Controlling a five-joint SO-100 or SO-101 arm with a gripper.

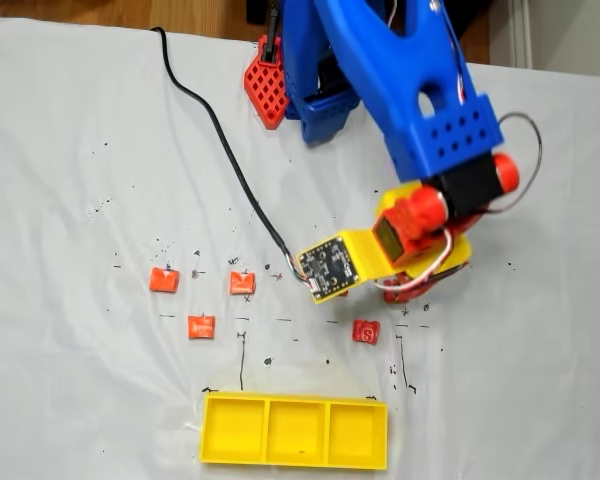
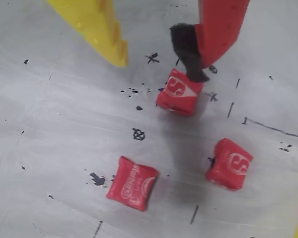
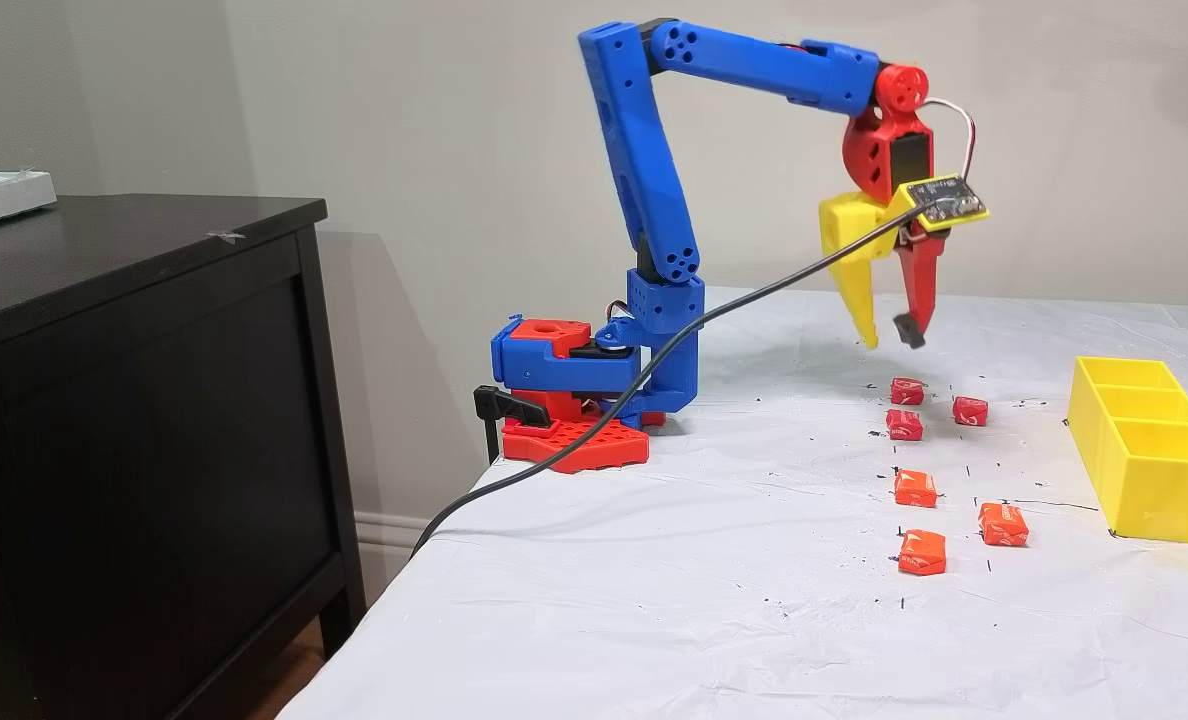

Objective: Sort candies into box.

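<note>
**Candies on the cloth, gripper poised above the red group**

Candies were seen loose on the white cloth point(image 1: 70, 150) in a fixed view: three orange ones, at point(image 1: 164, 280), point(image 1: 242, 283) and point(image 1: 201, 327), lay left of one red candy point(image 1: 366, 331), while the yellow box point(image 1: 294, 431) sat below them with all three compartments empty. The area just above the red candy was covered by the arm.

In the wrist view, three red candies were shown, at point(image 2: 179, 92), point(image 2: 132, 183) and point(image 2: 229, 163). The gripper point(image 2: 161, 62) was partly open and held nothing, its red finger's dark tip directly over the upper candy.

In the other fixed view, the gripper point(image 3: 889, 338) was hung well above the red candies point(image 3: 906, 391), with the box point(image 3: 1149, 470) off to the right. No candy had been sorted, so the approach to a first pick was judged to be in hand. A descent astride one red candy was called for, then a closing.
</note>
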